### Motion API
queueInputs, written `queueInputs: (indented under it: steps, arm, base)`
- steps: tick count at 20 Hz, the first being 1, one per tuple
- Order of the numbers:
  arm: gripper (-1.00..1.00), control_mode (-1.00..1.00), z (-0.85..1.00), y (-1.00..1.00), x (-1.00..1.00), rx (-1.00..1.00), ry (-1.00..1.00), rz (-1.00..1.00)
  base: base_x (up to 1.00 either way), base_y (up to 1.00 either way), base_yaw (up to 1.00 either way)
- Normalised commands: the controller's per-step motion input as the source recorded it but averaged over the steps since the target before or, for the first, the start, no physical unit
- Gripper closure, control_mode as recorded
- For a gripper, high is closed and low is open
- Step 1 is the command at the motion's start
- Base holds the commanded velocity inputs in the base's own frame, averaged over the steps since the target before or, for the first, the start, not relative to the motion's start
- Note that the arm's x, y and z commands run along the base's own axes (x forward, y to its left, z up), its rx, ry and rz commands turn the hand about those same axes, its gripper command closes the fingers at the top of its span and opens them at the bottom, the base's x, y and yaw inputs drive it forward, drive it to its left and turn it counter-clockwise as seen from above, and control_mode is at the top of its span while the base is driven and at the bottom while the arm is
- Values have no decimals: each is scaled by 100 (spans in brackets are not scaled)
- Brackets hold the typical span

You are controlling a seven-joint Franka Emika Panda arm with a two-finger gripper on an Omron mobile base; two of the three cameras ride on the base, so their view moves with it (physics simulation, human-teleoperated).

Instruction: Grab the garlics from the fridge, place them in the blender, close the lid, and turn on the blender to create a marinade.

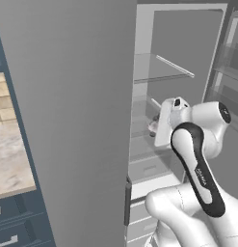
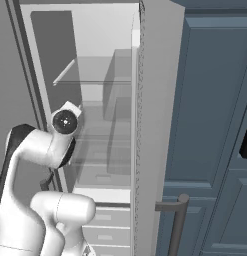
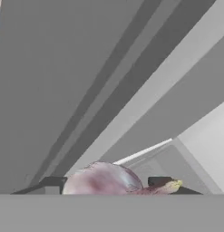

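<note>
The tall plain grey fridge (image 1: 67,120) stands open, pale interior with thin clear shelves (image 1: 164,70) at about 1 o'clock in the left base view. The two-finger gripper (image 3: 106,183) is reached inside; in the hand view one small pale pinkish-white rounded garlic (image 3: 102,180) sits between its dark fingertips (image 3: 52,183) at 6 o'clock, so the gripper appears closed on it at a middling width. In the left base view a pinkish lump (image 1: 153,126) shows just beside the hand.

I judge the garlic light, firm and papery-skinned, a little slippery and apt to roll; best held across its widest middle.

Count: one garlic visible, one fridge, one gripper.
</note>
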Motion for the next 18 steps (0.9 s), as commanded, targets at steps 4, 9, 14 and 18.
queueInputs:
  steps: [4, 9, 14, 18]
  arm:
    - [100, -100, 33, -1, -100, -5, 0, -4]
    - [100, -100, 39, 0, -100, -2, 1, -10]
    - [100, -100, 8, 0, -100, -1, 0, -19]
    - [100, -100, -15, 0, -88, 0, 5, -20]
  base:
    - [0, 0, 0]
    - [0, 0, 0]
    - [0, 0, 0]
    - [0, 0, 0]
